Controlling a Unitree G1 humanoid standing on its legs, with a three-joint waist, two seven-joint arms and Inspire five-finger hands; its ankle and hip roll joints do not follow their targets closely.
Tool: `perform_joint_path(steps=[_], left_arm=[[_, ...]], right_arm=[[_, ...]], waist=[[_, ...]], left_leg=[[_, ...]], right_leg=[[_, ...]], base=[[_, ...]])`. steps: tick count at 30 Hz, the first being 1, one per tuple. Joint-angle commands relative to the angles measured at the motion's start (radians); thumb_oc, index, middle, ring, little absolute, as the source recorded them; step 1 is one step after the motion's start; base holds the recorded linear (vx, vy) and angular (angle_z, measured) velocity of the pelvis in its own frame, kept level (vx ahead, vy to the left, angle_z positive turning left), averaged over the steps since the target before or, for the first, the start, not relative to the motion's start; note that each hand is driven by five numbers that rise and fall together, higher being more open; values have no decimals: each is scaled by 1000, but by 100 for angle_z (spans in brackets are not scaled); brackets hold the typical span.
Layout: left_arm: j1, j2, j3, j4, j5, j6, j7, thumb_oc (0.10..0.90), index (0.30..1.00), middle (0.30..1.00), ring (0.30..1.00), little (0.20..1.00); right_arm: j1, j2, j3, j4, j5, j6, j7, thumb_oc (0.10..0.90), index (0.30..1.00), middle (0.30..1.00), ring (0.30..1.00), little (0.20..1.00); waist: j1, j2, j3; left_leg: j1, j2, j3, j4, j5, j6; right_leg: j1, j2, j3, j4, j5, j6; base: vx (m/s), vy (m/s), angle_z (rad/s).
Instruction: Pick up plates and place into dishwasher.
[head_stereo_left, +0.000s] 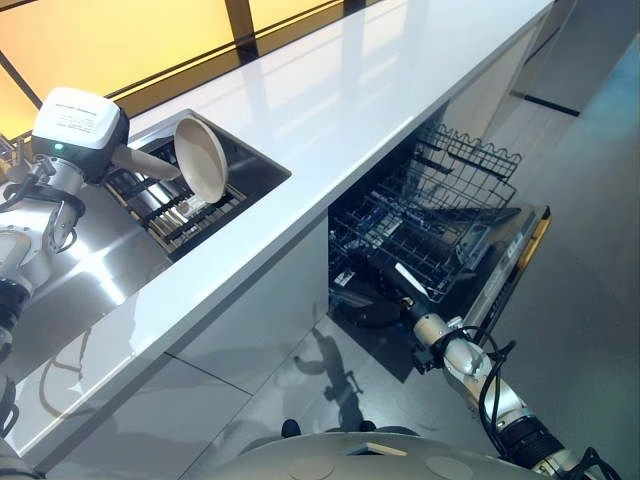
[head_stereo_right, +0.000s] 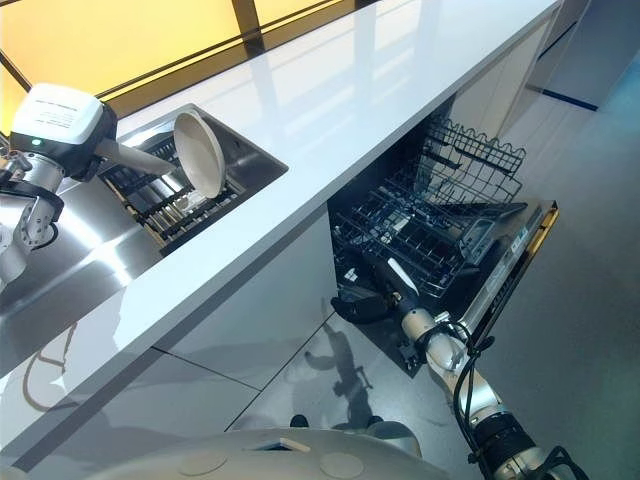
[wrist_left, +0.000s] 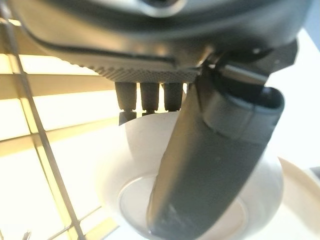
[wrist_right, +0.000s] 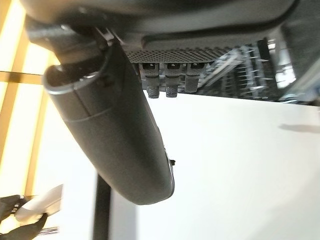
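A cream plate (head_stereo_left: 200, 158) is held on edge above the sink (head_stereo_left: 262, 160), at the left of the counter. My left hand (head_stereo_left: 135, 161) is shut on it; in the left wrist view the thumb (wrist_left: 215, 165) lies across the plate's (wrist_left: 125, 170) face with the fingers behind its rim. The dishwasher (head_stereo_left: 440, 230) stands open under the counter with its lower rack (head_stereo_left: 415, 240) pulled out. My right hand (head_stereo_right: 358, 303) hangs low at that rack's front corner, open and holding nothing; its thumb (wrist_right: 115, 135) stands free in the right wrist view.
A dark wire dish rack (head_stereo_left: 180, 215) lies in the sink. The long white counter (head_stereo_left: 350, 100) runs to the far right. An upper rack (head_stereo_left: 470, 160) sits at the dishwasher's back, and the lowered door (head_stereo_left: 522, 255) juts out over the grey floor (head_stereo_left: 580, 330).
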Motion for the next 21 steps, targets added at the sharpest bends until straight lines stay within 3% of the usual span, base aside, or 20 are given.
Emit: perform_joint_path(steps=[1,5,8,13,18,21], left_arm=[[-42,115,184,-33,-68,22,145,100,300,300,300,200],[26,113,262,-98,-97,0,187,100,300,300,300,200],[73,108,321,-184,-128,-10,217,100,300,300,300,200],[156,74,465,-397,-208,-65,225,100,300,300,300,200],[217,22,532,-601,-242,-86,137,100,300,300,300,200],[194,-9,505,-682,-257,-108,67,100,300,300,300,200]], right_arm=[[-77,-17,-57,-187,33,-84,-40,800,900,900,900,900],[-80,-26,-83,-256,38,-78,-76,800,900,900,900,900],[-85,-29,-104,-290,2,-99,-160,800,900,900,900,900],[-102,-72,-186,-375,-345,-114,-496,800,900,900,900,900],[-153,-165,-275,-472,-524,-139,-624,800,900,900,900,900],[-222,-231,-285,-515,-562,-149,-607,800,900,900,900,900]], waist=[[2,20,-36],[7,16,-40],[12,14,-43],[21,10,-47],[32,4,-42],[43,-3,-40]], left_leg=[[-2,-72,-21,2,-89,22],[-4,-74,-23,2,-88,22],[-6,-73,-23,2,-88,22],[-9,-70,-19,2,-83,24],[-2,-71,-28,2,-90,24],[0,-72,-37,5,-92,22]], right_leg=[[-60,3,-18,41,16,85],[-59,2,-20,41,13,82],[-61,2,-23,43,9,81],[-67,1,-25,55,8,79],[-63,2,-25,66,0,80],[-62,1,-29,74,-5,81]], base=[[0,0,0],[0,0,0],[6,7,3],[-9,10,3],[9,3,6],[0,-4,-1]])
